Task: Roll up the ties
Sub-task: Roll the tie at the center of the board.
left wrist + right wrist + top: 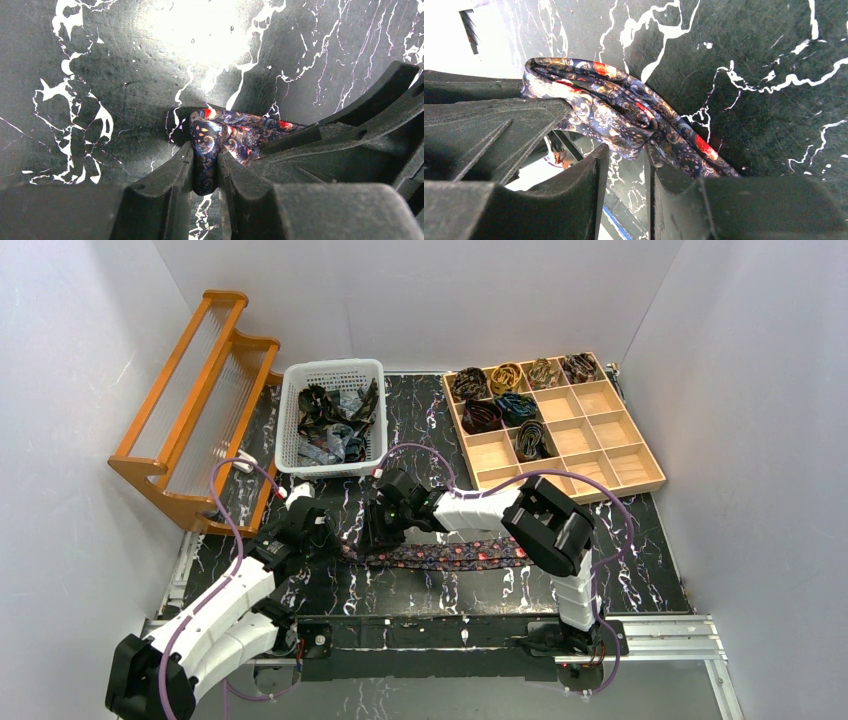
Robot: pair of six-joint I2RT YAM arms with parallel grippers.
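Navy paisley tie on black marble surface, nine-o'clock end pinched by left claw, right claw still open around it.

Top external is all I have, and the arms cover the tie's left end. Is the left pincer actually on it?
Observer: Yes. The left wrist view shows the left pincer shut on a fold of the tie.
Operator: And the right one?
Observer: The right wrist view shows a fold hanging into the gap of the right pincer. It isn't clamped yet.
Operator: Any coil there?
Observer: No tight one. The right wrist view shows the end doubled over in loose layers, bunched up off the table.
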